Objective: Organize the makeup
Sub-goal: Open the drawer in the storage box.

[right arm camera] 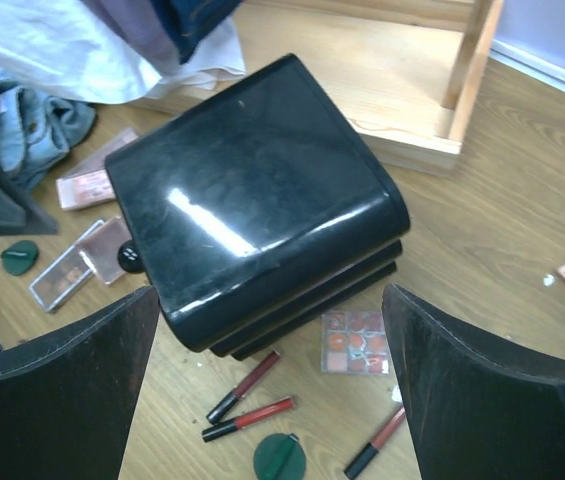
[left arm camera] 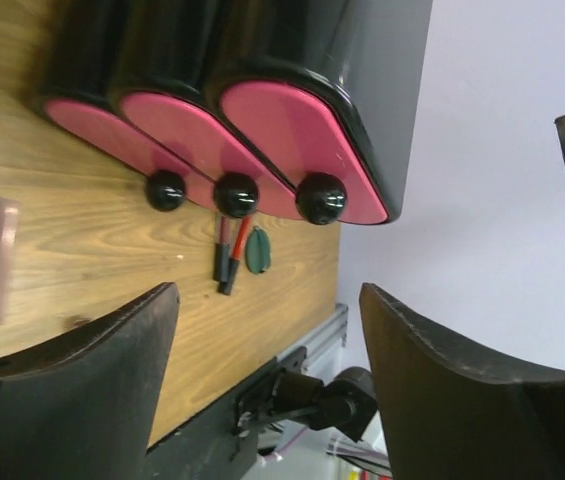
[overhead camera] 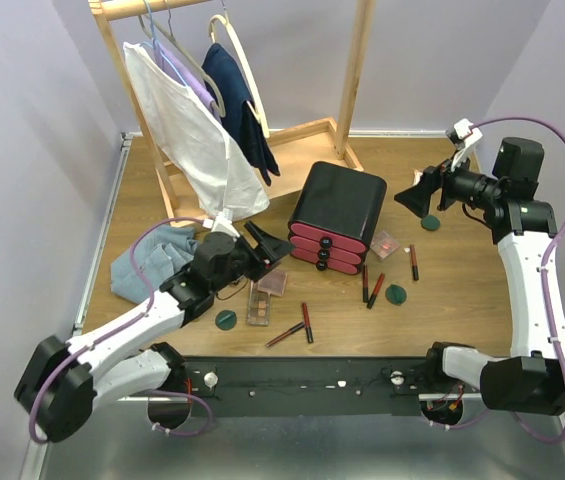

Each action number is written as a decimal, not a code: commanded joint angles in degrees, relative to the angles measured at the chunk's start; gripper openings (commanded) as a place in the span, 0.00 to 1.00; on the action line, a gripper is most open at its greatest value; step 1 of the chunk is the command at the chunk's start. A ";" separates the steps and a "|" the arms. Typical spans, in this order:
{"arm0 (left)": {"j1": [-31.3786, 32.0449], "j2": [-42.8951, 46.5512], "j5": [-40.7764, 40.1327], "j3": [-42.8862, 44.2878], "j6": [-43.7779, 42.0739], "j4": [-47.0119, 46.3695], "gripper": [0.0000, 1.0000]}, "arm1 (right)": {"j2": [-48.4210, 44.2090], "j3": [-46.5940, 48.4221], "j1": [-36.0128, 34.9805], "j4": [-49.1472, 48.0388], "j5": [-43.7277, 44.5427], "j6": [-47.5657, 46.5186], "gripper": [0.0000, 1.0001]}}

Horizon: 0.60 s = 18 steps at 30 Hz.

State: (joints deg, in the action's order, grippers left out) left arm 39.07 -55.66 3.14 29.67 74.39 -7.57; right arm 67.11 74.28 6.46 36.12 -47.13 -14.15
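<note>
Makeup lies scattered round the black drawer box point(overhead camera: 339, 205). Eyeshadow palettes point(overhead camera: 272, 282) and a green compact point(overhead camera: 225, 320) lie left of it, with two lip tubes point(overhead camera: 307, 322) in front. More lip tubes point(overhead camera: 370, 286), a compact point(overhead camera: 396, 293) and a palette point(overhead camera: 384, 242) lie to its right. My left gripper point(overhead camera: 267, 248) is open and empty, facing the three pink drawers point(left arm camera: 292, 140). My right gripper point(overhead camera: 417, 195) is open and empty, raised right of the box. It looks down on the box point(right arm camera: 252, 200), a palette point(right arm camera: 355, 342) and lip tubes point(right arm camera: 250, 418).
A wooden clothes rack point(overhead camera: 357, 70) with hanging garments point(overhead camera: 197, 125) stands at the back. A light blue cloth point(overhead camera: 147, 262) lies at the left by my left arm. Another green compact point(overhead camera: 430, 222) lies below my right gripper.
</note>
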 commanded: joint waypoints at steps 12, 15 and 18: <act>7.86 -21.07 -7.79 10.58 9.02 -12.20 0.56 | -3.04 -5.02 0.31 -2.28 -4.55 2.38 1.00; 7.86 -22.56 -7.27 11.72 9.02 -11.59 0.54 | -3.22 -5.46 0.31 -2.54 -4.19 2.46 1.00; 7.95 -24.41 -5.78 12.08 9.54 -13.25 0.52 | -3.13 -5.55 0.31 -2.72 -4.02 2.46 1.00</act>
State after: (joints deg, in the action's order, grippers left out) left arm 46.63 -78.06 -1.67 40.12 82.78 -18.17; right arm 64.79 69.89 6.46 34.83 -50.65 -12.08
